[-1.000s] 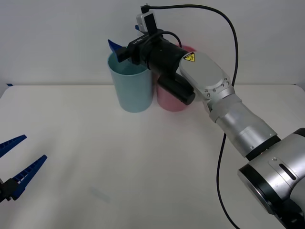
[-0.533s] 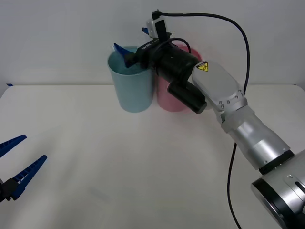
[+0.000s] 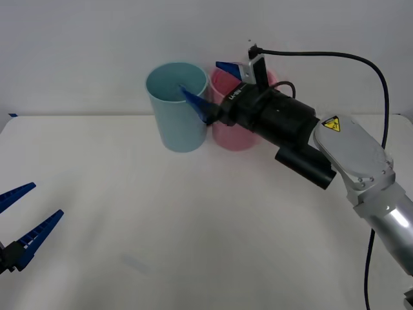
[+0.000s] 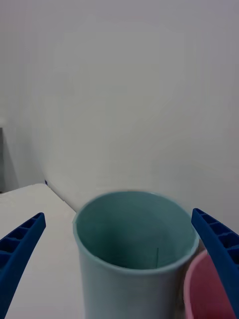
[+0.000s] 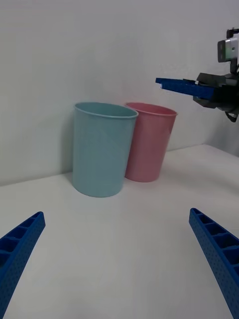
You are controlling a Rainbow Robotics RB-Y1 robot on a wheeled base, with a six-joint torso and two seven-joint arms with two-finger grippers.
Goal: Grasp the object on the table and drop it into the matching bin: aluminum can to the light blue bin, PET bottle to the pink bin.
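Table (image 3: 193,226) white, matte; pale wall (image 3: 77,51) behind bins.

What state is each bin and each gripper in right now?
light blue bin: upright on the table, touching the pink bin.
pink bin: upright, to the blue bin's right.
right gripper: open, holding nothing, up by the bins' rims.
left gripper: open, holding nothing, high over the table's near left edge.
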